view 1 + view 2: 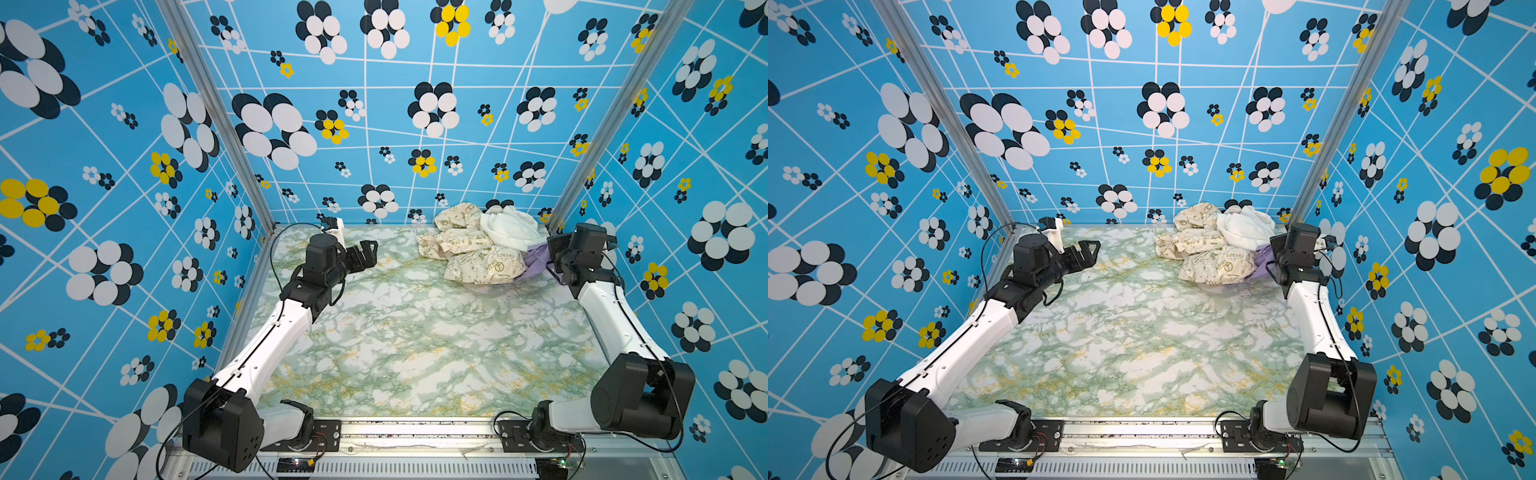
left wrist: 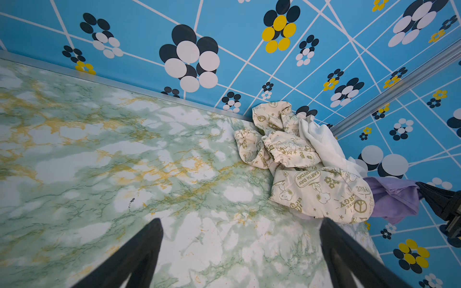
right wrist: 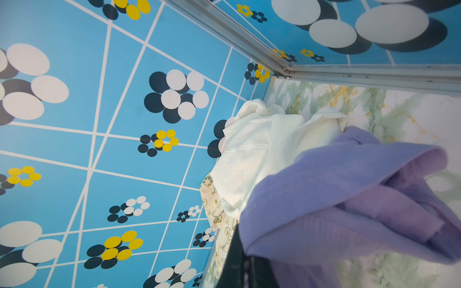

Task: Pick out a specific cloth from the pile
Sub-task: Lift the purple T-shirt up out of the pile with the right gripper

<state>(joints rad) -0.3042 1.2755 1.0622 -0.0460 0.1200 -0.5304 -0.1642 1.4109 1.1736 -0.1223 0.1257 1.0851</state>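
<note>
Black left gripper (image 1: pixel 370 252): jaws spread wide, empty, well left of the pile (image 1: pixel 469 249) of crumpled soft garments. The right gripper (image 2: pixel 421 188) clamps a fold of the soft lavender-purple cloth (image 2: pixel 394 199) at the pile's right edge.

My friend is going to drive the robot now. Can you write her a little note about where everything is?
Left claw: open, empty, above the table, away from the pile.
Right claw: shut on an edge of the lavender cloth.
Pile: in the far right corner, with the cream garment in front and the white garment behind. The lavender cloth's other end is tucked under them.
Done: cloth grabbed.
Left: pull it clear of the pile.
</note>
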